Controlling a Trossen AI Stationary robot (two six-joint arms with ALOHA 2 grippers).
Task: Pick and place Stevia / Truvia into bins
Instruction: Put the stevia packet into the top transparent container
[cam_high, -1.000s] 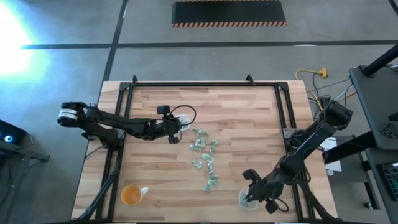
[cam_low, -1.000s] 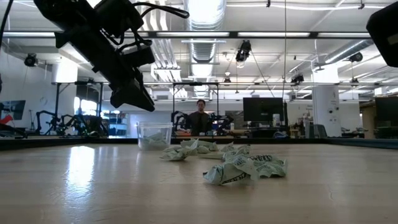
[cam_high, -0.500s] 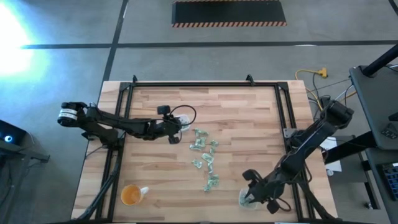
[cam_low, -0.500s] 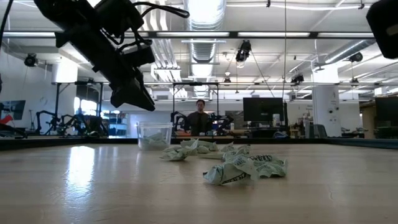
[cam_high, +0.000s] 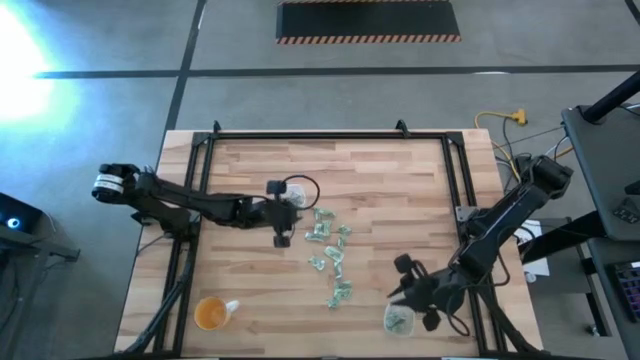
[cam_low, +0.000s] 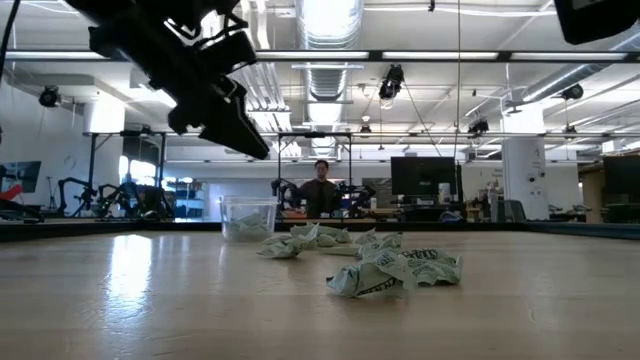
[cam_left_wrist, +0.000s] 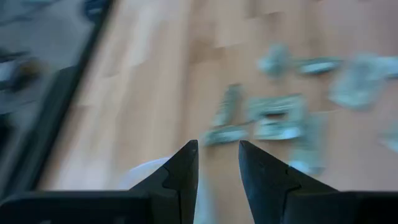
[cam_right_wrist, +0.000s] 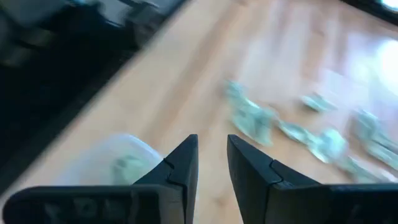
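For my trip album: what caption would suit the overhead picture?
Two robot arms hover over a wooden table, sorting green sweetener packets into clear cups.

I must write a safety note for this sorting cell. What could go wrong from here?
Both grippers, left gripper and right gripper, head for the same packet pile, so the arms may collide. The packets overlap, so a pinch may lift several. The right clear cup sits near the table edge and could be knocked off.

No text, label, brand or number can be read in any view. The crumpled packets (cam_low: 392, 271) at the table's centre carry dark print, but it is too small to make out.
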